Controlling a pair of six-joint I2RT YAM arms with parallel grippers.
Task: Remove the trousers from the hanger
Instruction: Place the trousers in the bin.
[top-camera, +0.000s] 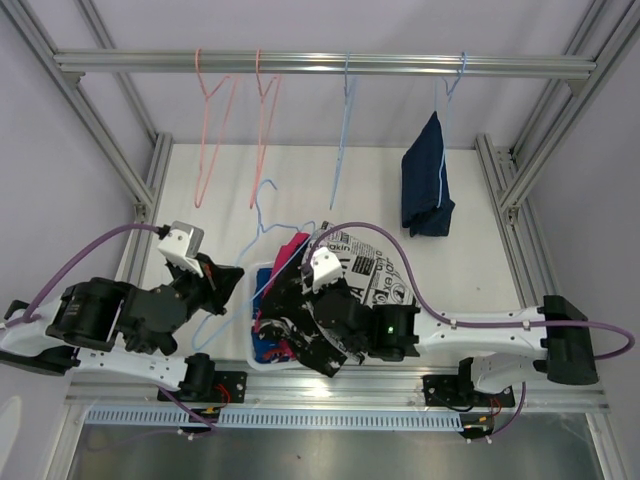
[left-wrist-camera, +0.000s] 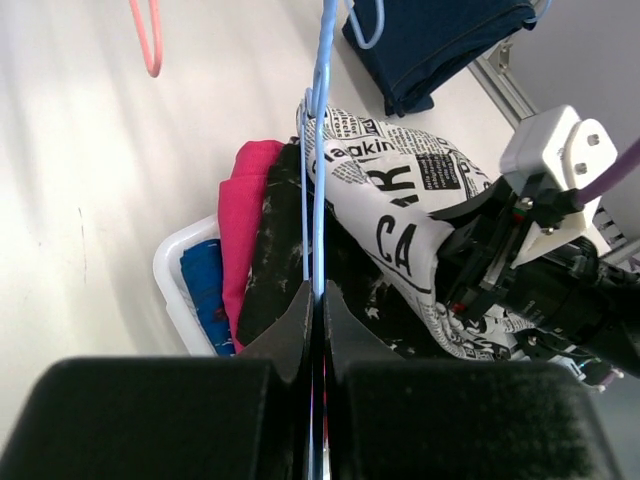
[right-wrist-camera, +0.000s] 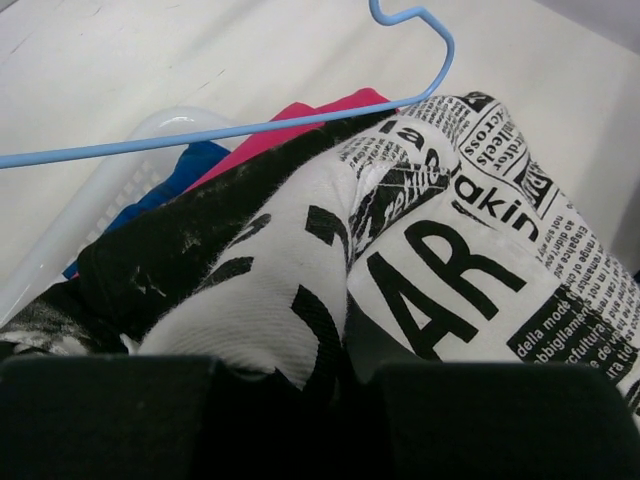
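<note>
Two arms busy, we're mid-pull: left jaws clamp blue hanger (left-wrist-camera: 318, 200) wire, right jaws pinch white print trousers (right-wrist-camera: 480, 270) over basket (left-wrist-camera: 175, 270). Next, we reckon: drag cloth clear of wire. Denim trousers (top-camera: 427, 190) hang on rail.

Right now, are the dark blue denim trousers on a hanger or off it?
On. The denim trousers drape folded over a blue hanger hooked on the top rail.

A white table (top-camera: 300, 190) stood in soft, even light inside an aluminium frame (top-camera: 500, 180), its crossbar (top-camera: 320, 65) spanning 12 o'clock, pale lilac walls (top-camera: 40, 150) at 9 and 3, a slotted cable duct (top-camera: 300, 416) along 6.
</note>
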